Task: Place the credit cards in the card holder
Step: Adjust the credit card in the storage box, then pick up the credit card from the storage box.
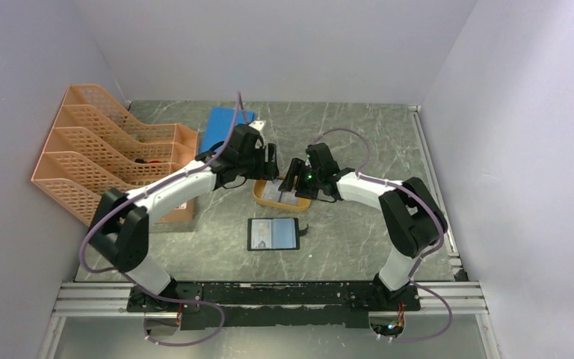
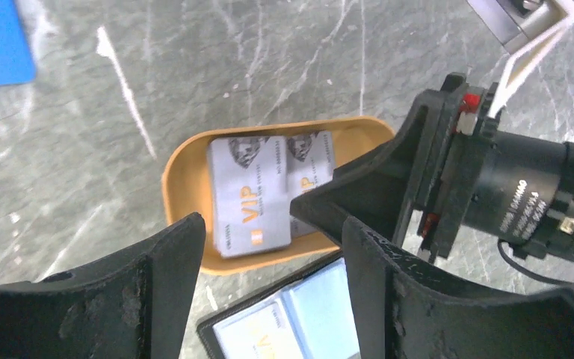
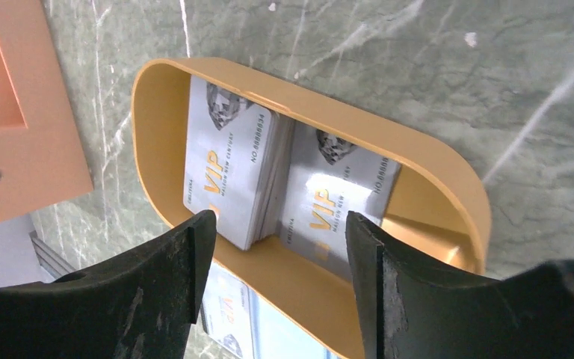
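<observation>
Right gripper [image 3: 278, 221] hangs spread wide and empty above the credit cards [image 3: 232, 172] stacked in the orange oval dish [image 3: 433, 161]; the left gripper [image 2: 271, 224], equally spread, hovers beside it. Picking a card seems the step in hand: next, pinch one thin edge and carry it to the unfolded card holder [image 1: 273, 233] nearby.

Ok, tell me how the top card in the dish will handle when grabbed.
Probably stiff and light: the cards look thin, flat plastic. Likely slippery, as their faces shine. Stacked flat in the dish, the top one may slide rather than lift.
</observation>
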